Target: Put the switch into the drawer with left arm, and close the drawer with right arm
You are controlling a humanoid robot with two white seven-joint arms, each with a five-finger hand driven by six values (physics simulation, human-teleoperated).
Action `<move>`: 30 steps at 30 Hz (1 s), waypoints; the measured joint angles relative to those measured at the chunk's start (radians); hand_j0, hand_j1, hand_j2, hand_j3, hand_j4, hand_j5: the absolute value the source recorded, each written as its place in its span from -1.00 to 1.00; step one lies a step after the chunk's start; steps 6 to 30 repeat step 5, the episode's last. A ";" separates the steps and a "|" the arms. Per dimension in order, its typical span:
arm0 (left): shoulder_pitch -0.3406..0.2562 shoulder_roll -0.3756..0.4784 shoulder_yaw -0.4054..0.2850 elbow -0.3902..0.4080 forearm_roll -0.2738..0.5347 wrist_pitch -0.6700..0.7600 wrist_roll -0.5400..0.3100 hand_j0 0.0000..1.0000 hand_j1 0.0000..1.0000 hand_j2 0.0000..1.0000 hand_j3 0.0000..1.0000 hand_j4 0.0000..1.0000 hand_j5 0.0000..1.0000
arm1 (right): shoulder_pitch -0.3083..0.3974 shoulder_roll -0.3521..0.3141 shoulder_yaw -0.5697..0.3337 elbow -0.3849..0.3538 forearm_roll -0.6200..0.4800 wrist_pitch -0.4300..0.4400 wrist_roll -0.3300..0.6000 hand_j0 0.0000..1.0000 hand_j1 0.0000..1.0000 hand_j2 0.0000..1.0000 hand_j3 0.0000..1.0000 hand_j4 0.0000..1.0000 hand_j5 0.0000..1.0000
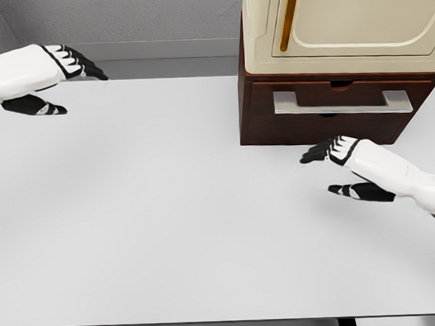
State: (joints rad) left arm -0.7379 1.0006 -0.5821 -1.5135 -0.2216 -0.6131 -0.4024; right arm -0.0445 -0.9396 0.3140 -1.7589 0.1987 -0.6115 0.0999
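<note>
A dark wooden cabinet (pixel 323 127) stands at the table's back right, its drawer (pixel 342 96) pushed in flush, with a silver handle (pixel 342 102) across the front. No switch shows anywhere in the head view. My left hand (pixel 72 86) hovers at the far left edge over the table's back, fingers spread and holding nothing. In front of the cabinet, my right hand (pixel 331 170) hangs just below the drawer front, fingers extended leftward, thumb apart, empty.
A cream appliance (pixel 341 26) with an orange-brown stripe sits on top of the cabinet. The white table (pixel 169 222) spreads across the view, its front edge near the bottom. A grey wall lies behind.
</note>
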 measured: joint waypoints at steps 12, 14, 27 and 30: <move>0.009 0.002 0.006 0.001 -0.003 0.000 0.000 1.00 1.00 1.00 1.00 1.00 1.00 | 0.014 -0.011 -0.017 0.002 0.019 0.000 0.008 0.99 0.99 0.99 0.99 0.99 0.99; 0.009 0.002 0.006 0.001 -0.003 0.000 0.000 1.00 1.00 1.00 1.00 1.00 1.00 | 0.014 -0.011 -0.017 0.002 0.019 0.000 0.008 0.99 0.99 0.99 0.99 0.99 0.99; 0.009 0.002 0.006 0.001 -0.003 0.000 0.000 1.00 1.00 1.00 1.00 1.00 1.00 | 0.014 -0.011 -0.017 0.002 0.019 0.000 0.008 0.99 0.99 0.99 0.99 0.99 0.99; 0.009 0.002 0.006 0.001 -0.003 0.000 0.000 1.00 1.00 1.00 1.00 1.00 1.00 | 0.014 -0.011 -0.017 0.002 0.019 0.000 0.008 0.99 0.99 0.99 0.99 0.99 0.99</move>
